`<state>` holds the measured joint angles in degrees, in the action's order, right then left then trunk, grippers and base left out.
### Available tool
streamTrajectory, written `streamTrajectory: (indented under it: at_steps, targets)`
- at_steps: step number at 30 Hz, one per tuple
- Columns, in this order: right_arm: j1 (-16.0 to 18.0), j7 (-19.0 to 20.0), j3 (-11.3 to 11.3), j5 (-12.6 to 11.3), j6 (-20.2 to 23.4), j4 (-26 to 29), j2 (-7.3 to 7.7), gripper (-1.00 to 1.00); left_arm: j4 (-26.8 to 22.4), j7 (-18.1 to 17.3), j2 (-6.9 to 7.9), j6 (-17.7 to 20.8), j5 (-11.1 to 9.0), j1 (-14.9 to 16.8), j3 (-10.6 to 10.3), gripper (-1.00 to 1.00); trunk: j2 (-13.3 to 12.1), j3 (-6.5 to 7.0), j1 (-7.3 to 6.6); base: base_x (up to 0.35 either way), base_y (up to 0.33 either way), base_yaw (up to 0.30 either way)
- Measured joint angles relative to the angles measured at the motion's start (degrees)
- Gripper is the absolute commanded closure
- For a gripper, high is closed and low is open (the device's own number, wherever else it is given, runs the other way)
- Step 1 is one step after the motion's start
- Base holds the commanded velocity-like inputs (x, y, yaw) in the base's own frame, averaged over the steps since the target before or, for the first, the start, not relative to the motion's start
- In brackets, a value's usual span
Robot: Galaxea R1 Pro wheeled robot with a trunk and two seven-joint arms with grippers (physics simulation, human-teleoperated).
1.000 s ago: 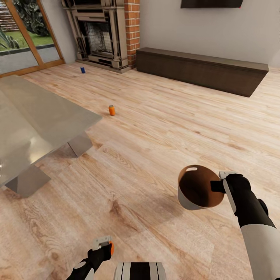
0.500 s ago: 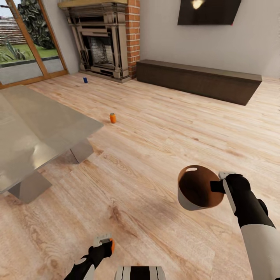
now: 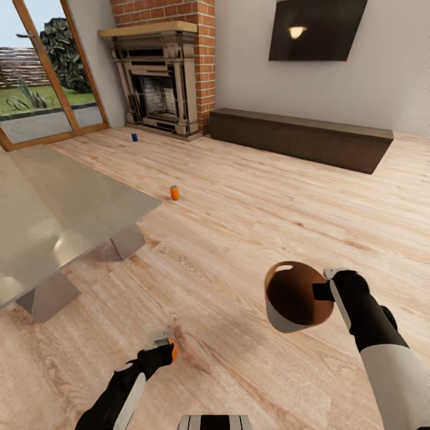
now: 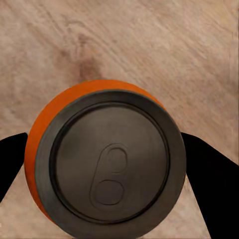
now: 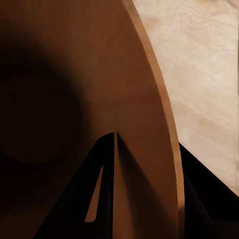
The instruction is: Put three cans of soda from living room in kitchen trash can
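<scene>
Head view: your left gripper (image 3: 170,349) clamps an orange can (image 3: 174,351); your right gripper (image 3: 325,291) pinches the bin (image 3: 280,319) rim.

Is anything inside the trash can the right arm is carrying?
Head view: the trash can, shut in the right end effector, tilts its mouth toward the camera; the brown interior in view holds no can. The right wrist view shows inner wall in deep shadow, so the bottom is unclear.
</scene>
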<state>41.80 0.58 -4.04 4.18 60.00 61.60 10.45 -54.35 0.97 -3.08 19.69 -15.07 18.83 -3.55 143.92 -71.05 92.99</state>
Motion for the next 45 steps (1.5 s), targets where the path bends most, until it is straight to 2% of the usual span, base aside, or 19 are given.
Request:
streamTrajectory:
  at_steps: [4, 6, 10, 13, 17, 20, 22, 24, 25, 27, 30, 34, 36, 38, 39, 40, 42, 44, 45]
  targets:
    - [0.01, -0.44, 0.72, 0.78, 0.00, -1.23, -0.05, 1.00, -9.67, 2.21, 0.01, 7.60, -0.05, -0.01, 0.13, 1.00, -0.05, 0.89, -0.10, 0.000, 0.000, 0.000]
    - [0.00, -0.57, 0.88, 0.56, 0.00, -3.50, -0.07, 1.00, -16.59, 3.74, -0.05, 13.94, -0.31, -0.01, 0.17, 1.00, -0.08, 1.33, -0.16, 0.000, 0.000, 0.000]
    - [0.01, -0.79, 0.92, 0.83, 0.00, -5.20, -0.07, 1.00, -25.38, 4.74, -0.17, 21.59, -0.64, 0.07, 0.20, 1.00, -0.13, 2.21, -0.26, 0.000, 0.000, 0.000]
    - [0.00, -0.87, 0.85, 0.83, 0.00, -6.38, -0.07, 1.00, -29.49, 4.98, -0.89, 26.50, -1.27, 0.19, 0.20, 1.00, -0.17, 2.87, -0.33, 0.000, 0.000, 0.000]
    - [0.00, -0.93, 0.82, 0.80, 0.00, -8.25, -0.05, 1.00, -31.66, 5.06, -2.04, 30.16, -1.33, 0.88, 0.17, 1.00, -0.23, 3.76, -0.43, 0.000, 0.000, 0.000]
    - [0.06, -1.00, 0.84, 1.21, 0.00, -9.65, 0.00, 1.00, -33.19, 5.09, -2.86, 33.57, -1.51, 2.90, 0.15, 1.00, -0.27, 4.43, -0.51, 0.000, 0.000, 0.000]
    - [0.08, -1.00, 0.87, 1.23, 0.00, -9.93, 0.01, 1.00, -33.80, 5.09, -3.22, 34.61, -1.58, 3.58, 0.16, 1.00, -0.29, 4.87, -0.57, 0.000, 0.000, 0.000]
    - [0.07, -1.29, 0.88, 0.85, -0.37, -10.11, 0.01, 1.00, -34.14, 5.09, -3.45, 35.13, -2.70, 3.92, 0.15, 1.00, -0.32, 5.32, -0.62, 0.000, 0.000, 0.000]
    - [0.06, -2.29, 0.91, 0.25, -0.93, -10.20, -0.03, 1.00, -34.27, 5.11, -3.52, 35.31, -4.04, 4.05, 0.08, 1.00, -0.33, 5.54, -0.64, 0.000, 0.000, 0.000]
    - [0.06, -4.62, 0.94, 0.37, -1.44, -10.28, -0.08, 1.00, -34.37, 5.14, -3.56, 35.49, -5.41, 4.18, 0.00, 1.00, -0.36, 5.98, -0.70, 0.000, 0.000, 0.000]
    - [0.07, -7.04, 1.01, 2.21, -1.67, -10.37, -0.61, 1.00, -34.51, 5.16, -3.60, 35.62, -6.49, 4.25, -0.07, 1.00, -0.40, 6.65, -0.77, 0.000, 0.000, 0.000]
    - [0.10, -8.45, 1.07, -0.99, -3.10, -10.68, -1.50, 1.00, -34.77, 4.98, -3.67, 35.69, -6.98, 4.29, -0.09, 1.00, -0.45, 7.53, -0.88, 0.000, 0.000, 0.000]
    - [0.09, -9.87, 1.08, 0.06, -3.56, -11.40, -1.64, 1.00, -35.08, 4.90, -3.67, 35.72, -7.22, 4.28, -0.08, 1.00, -0.48, 7.97, -0.93, 0.000, 0.000, 0.000]
    - [0.11, -12.51, 1.10, 1.55, -4.62, -12.90, -1.83, 1.00, -35.67, 4.82, -3.62, 35.74, -8.48, 4.28, -0.11, 1.00, -0.51, 8.41, -0.98, 0.000, 0.000, 0.000]
    - [0.15, -13.83, 1.12, 1.73, -5.48, -13.57, -2.06, 1.00, -35.94, 4.79, -3.57, 35.79, -10.07, 4.28, -0.16, 1.00, -0.52, 8.64, -1.00, 0.000, 0.000, 0.000]
    - [0.16, -14.82, 1.13, 1.58, -6.08, -14.06, -2.40, 1.00, -36.12, 4.77, -3.50, 36.12, -11.66, 4.28, -0.19, 1.00, -0.54, 8.86, -1.03, 0.000, 0.000, 0.000]
    - [0.18, -16.37, 1.15, -0.23, -7.03, -14.65, -2.95, 1.00, -36.34, 4.55, -3.42, 37.07, -13.89, 4.24, -0.28, 1.00, -0.56, 9.30, -1.08, 0.000, 0.000, 0.000]
    - [0.19, -17.91, 1.16, -0.79, -7.41, -14.88, -3.15, 1.00, -36.43, 4.07, -3.40, 37.41, -14.82, 4.22, -0.83, 1.00, -0.59, 9.75, -1.13, 0.000, 0.000, 0.000]
    - [0.20, -18.59, 1.15, 0.12, -7.29, -14.96, -3.18, 1.00, -36.45, 3.77, -3.36, 37.50, -14.93, 4.21, -1.09, 1.00, -0.60, 9.97, -1.16, 0.000, 0.000, 0.000]
